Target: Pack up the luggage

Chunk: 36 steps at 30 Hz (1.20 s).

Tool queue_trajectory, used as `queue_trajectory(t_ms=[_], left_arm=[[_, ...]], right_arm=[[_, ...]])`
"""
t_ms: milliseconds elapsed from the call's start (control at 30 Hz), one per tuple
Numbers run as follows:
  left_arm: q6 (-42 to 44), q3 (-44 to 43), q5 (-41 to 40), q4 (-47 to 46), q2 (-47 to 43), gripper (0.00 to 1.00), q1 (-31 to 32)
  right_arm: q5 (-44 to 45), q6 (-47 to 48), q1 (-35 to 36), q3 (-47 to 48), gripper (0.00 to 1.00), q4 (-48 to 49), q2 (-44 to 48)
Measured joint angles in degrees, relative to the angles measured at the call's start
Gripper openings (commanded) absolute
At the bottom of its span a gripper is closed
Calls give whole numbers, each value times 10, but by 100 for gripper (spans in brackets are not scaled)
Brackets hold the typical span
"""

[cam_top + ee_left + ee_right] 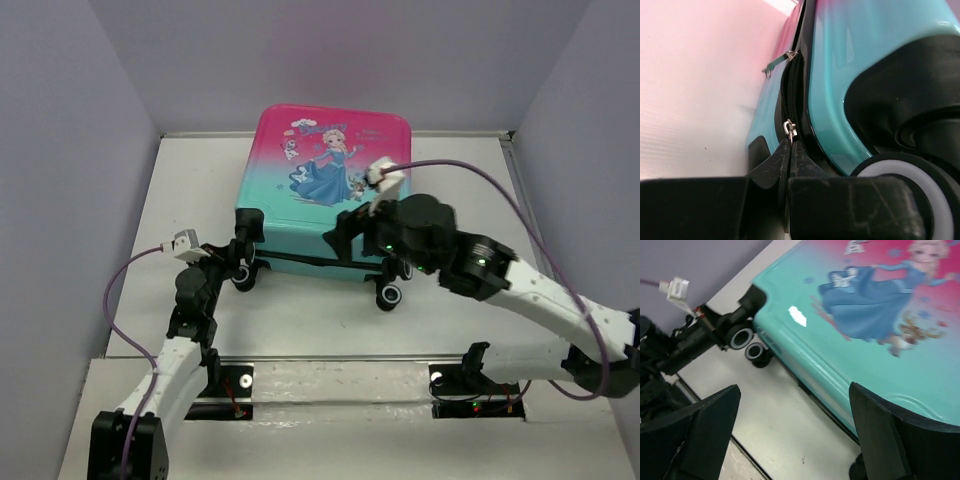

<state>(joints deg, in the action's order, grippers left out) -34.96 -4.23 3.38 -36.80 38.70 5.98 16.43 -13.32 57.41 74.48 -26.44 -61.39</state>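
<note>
The luggage (320, 170) lies flat and closed on the white table, princess picture up, wheels toward me. My left gripper (238, 258) is at its near left corner beside a wheel (910, 175). In the left wrist view the luggage (865, 45) fills the right side, and the left gripper (790, 143) is shut on a metal zipper pull (789, 128) in the black zipper seam. A second zipper pull (777, 63) hangs farther along the seam. My right gripper (350, 228) hovers open and empty over the near right edge of the luggage (875, 340), its gap (794, 389) spanning table and shell.
Grey walls enclose the table (190, 190) on the left, back and right. A raised step (330, 360) runs along the near edge by the arm bases. Purple cables (480, 170) loop from both wrists. The near right wheel (388, 294) sticks out toward me. The left arm (685, 340) shows in the right wrist view.
</note>
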Motion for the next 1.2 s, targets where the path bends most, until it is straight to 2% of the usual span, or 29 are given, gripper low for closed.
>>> queue_trajectory(t_ms=[133, 300, 467, 667, 767, 800, 833, 900, 933, 1000, 1067, 1200], left_arm=[[29, -2, -32, -2, 1, 6, 46], [62, -23, -29, 7, 22, 6, 125], [85, -50, -19, 11, 49, 6, 192], [126, -84, -56, 21, 88, 6, 288], [129, -87, -52, 19, 90, 6, 302], [129, -87, -50, 19, 90, 6, 304], [129, -87, -47, 18, 90, 6, 306], [130, -90, -40, 16, 90, 6, 308], [128, -92, -31, 4, 90, 6, 310], [129, -106, -21, -15, 89, 6, 316], [131, -121, -22, -27, 88, 6, 320], [144, -134, -56, -32, 89, 6, 322]], right_arm=[[-21, 12, 83, 56, 96, 18, -151], [-37, 11, 118, 76, 97, 13, -273], [-28, -7, 120, 77, 100, 15, -294], [76, -43, 111, 61, 100, 4, -288], [117, -56, 113, 53, 98, -11, -288], [125, -60, 113, 52, 96, -14, -288], [135, -64, 113, 53, 80, -12, -290], [152, -68, 115, 53, 60, -12, -293], [169, -71, 115, 52, 42, -13, -295], [198, -81, 113, 52, 19, -13, -298], [221, -105, 113, 51, 7, -9, -295], [236, -124, 109, 17, 7, 18, -273]])
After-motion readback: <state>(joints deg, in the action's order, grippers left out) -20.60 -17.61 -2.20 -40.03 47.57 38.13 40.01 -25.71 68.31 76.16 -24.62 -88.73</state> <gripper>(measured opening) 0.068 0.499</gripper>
